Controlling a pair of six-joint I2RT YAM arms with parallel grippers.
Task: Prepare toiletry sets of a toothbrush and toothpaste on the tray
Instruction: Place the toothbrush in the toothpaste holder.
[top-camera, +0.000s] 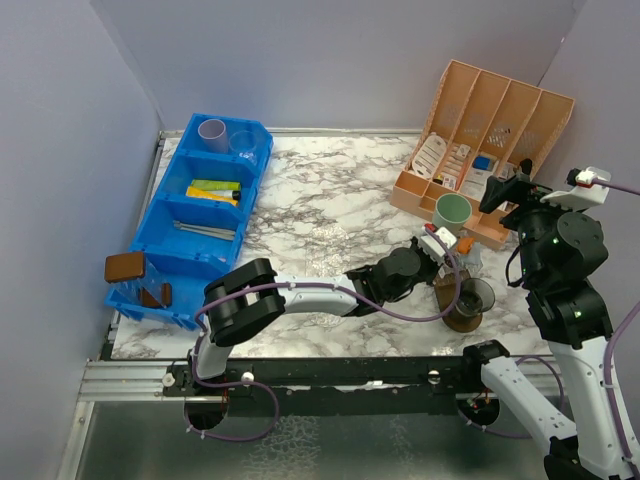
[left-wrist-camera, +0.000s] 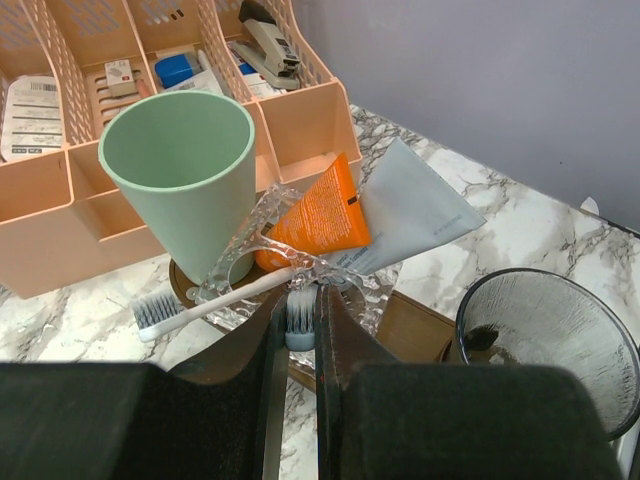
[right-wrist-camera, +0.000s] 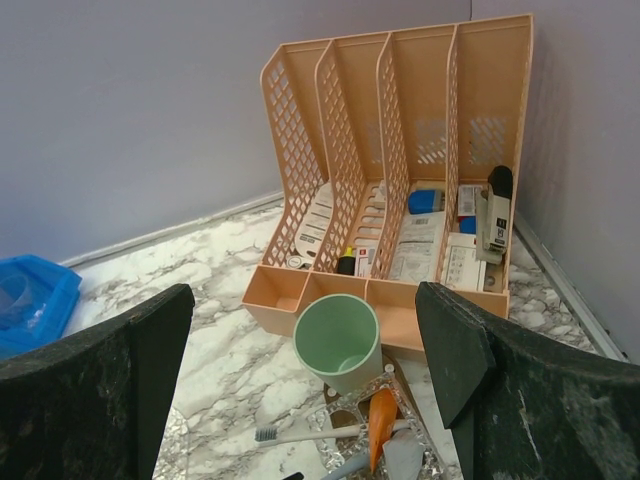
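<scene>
The left gripper (left-wrist-camera: 300, 302) is pinched nearly closed on a toothbrush (left-wrist-camera: 299, 322). Only its pale bristled head shows; the handle is hidden under the black fingers. Just beyond lies a knobbly clear tray (left-wrist-camera: 375, 292) carrying an orange tube (left-wrist-camera: 322, 215), a grey tube (left-wrist-camera: 410, 215) and a second toothbrush (left-wrist-camera: 215, 298), with a smooth mint cup behind it. A smoky dark cup (left-wrist-camera: 560, 340) stands beside the tray. The right gripper (right-wrist-camera: 305, 305) hangs above, fingers spread wide, holding nothing.
</scene>
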